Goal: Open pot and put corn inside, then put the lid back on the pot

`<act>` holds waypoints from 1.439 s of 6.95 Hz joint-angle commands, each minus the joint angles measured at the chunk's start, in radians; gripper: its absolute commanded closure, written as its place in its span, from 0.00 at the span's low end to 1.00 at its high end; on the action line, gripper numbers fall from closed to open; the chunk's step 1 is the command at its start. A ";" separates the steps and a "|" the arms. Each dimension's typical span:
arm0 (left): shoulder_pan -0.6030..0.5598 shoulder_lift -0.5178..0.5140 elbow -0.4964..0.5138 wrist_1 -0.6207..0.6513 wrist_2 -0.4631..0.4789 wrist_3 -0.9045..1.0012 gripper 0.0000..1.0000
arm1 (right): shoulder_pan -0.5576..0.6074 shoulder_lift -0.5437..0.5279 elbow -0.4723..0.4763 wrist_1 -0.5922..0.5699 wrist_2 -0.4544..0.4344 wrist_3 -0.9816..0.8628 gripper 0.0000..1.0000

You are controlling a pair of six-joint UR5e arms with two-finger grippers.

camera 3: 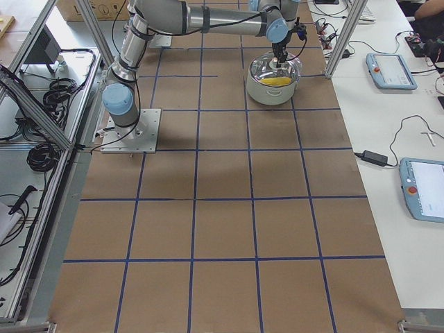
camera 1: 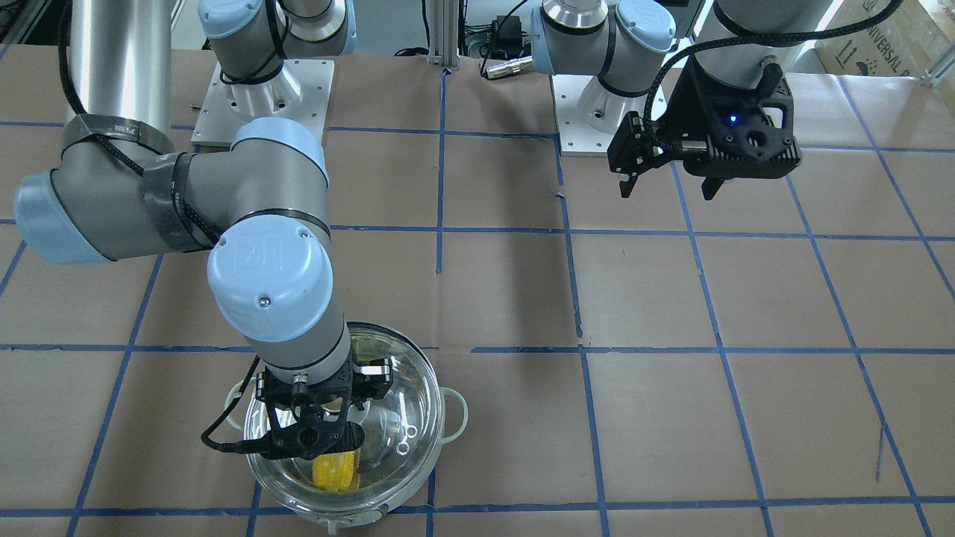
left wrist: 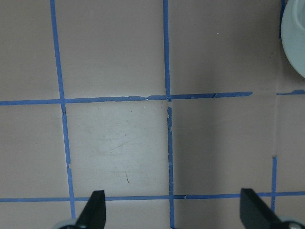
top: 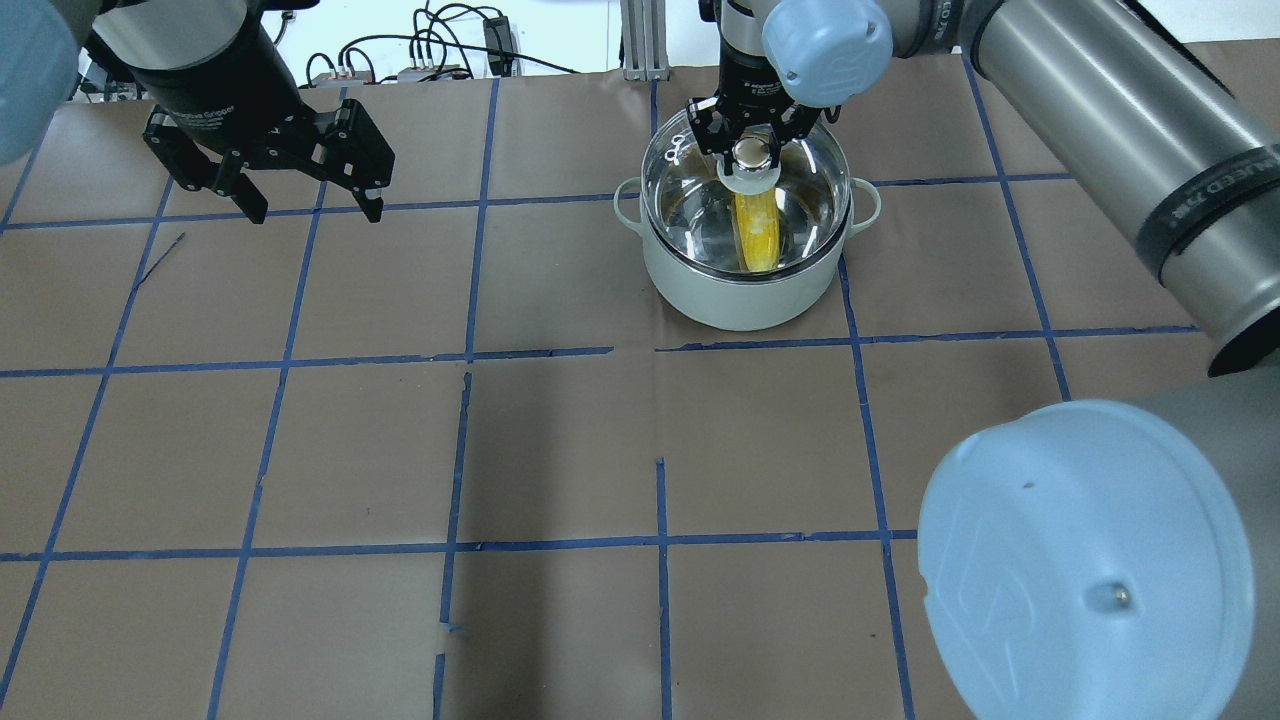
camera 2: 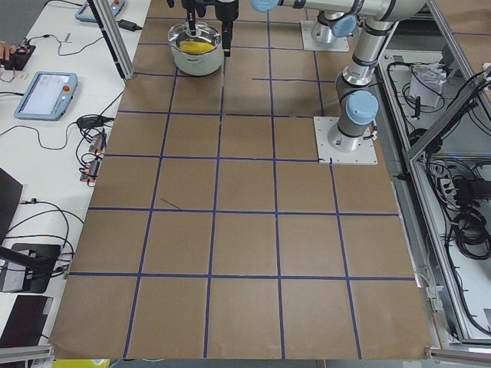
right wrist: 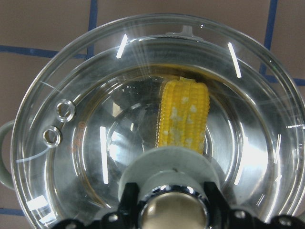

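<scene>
One yellow corn cob (top: 757, 232), its kernel rows plain through the glass, lies inside the single pale green steel pot (top: 740, 295) with two loop handles (top: 866, 200), in the upper middle of the overhead view. It lies under one clear domed lid (top: 690, 200) bearing two small rings (right wrist: 65, 109). The right gripper (top: 752, 152) is clamped on the lid's shiny knob (right wrist: 172, 212) from above. The left gripper (top: 316, 212), at upper left, hangs with fingers spread wide over the brown, blue-taped table (top: 560, 450).
</scene>
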 commanded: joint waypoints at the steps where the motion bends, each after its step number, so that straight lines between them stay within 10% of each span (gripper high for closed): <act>1: 0.000 0.001 0.000 0.000 0.001 0.000 0.00 | -0.003 -0.003 -0.006 0.024 -0.001 -0.003 0.90; 6: 0.000 -0.001 0.001 0.002 -0.001 0.000 0.00 | -0.004 -0.003 -0.013 0.047 0.005 -0.003 0.82; 7: 0.000 0.001 0.001 0.002 -0.002 0.000 0.00 | -0.004 -0.005 -0.016 0.046 0.008 -0.021 0.17; 10: 0.000 0.001 0.000 0.002 -0.001 0.000 0.00 | -0.004 -0.021 -0.018 0.046 0.006 -0.026 0.01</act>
